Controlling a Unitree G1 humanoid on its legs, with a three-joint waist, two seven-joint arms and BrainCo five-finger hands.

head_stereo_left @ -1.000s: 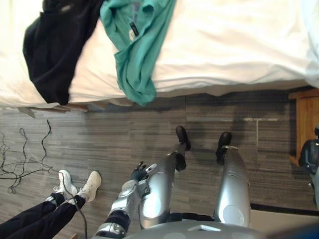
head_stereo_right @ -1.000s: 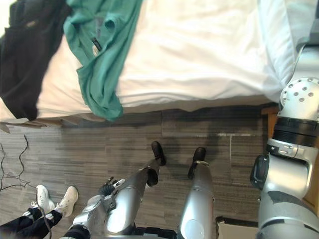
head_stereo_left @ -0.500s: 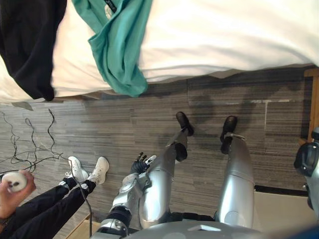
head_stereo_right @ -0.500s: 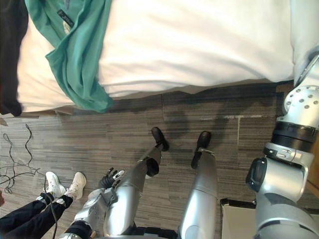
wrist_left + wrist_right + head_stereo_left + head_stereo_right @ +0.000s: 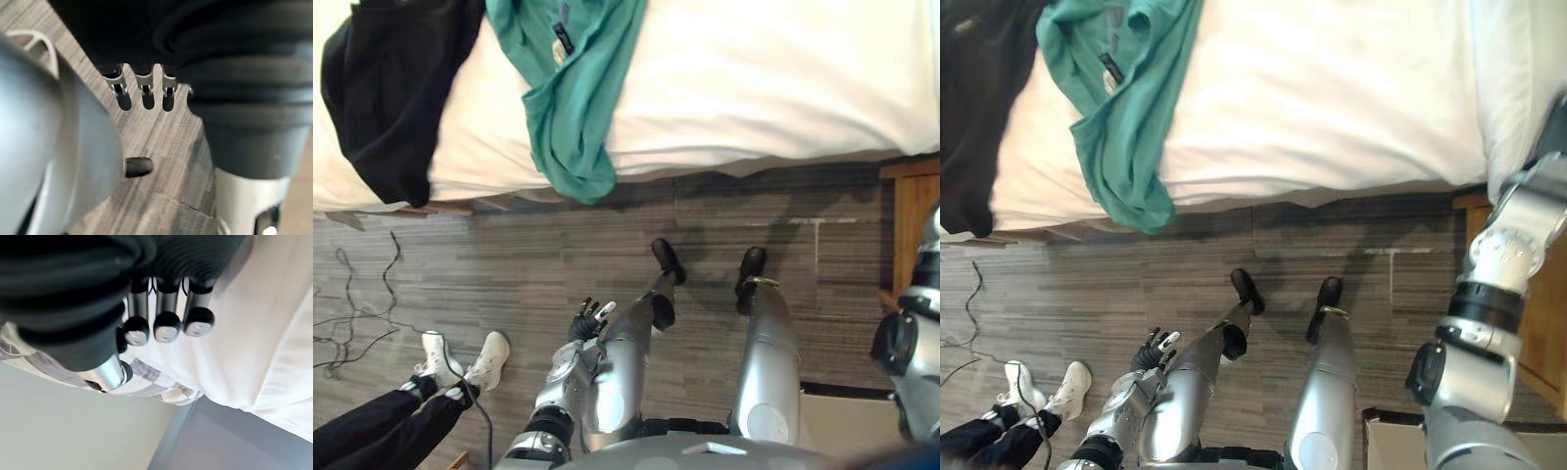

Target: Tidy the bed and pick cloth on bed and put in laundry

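Change vs 0.5 s ago: the whole head picture has shifted, so log it as camera motion. The clothes lie on the bed as they did. The right arm (image 5: 1503, 255) now reaches lower at the bed's right end than it did then. The left hand is in the same low place.

Task items: the green cloth (image 5: 570, 108) is draped over the near edge of the bed (image 5: 783, 78), with its lower end hanging toward the floor (image 5: 509, 264). The black cloth (image 5: 391, 88) lies just beside it on the robot's left, also spilling over the edge.

Left hand (image 5: 587, 320): you have it down at the robot's side above the floor, well apart from both cloths. Its wrist view shows the fingers (image 5: 145, 95) straight and the thumb apart, holding nothing.

Right hand (image 5: 166, 325): it is at the white sheet at the bed's right end, with the fingers bent. I cannot tell whether it touches the sheet.

Note: a person's white shoes (image 5: 460, 360) stand on the floor to the robot's left.
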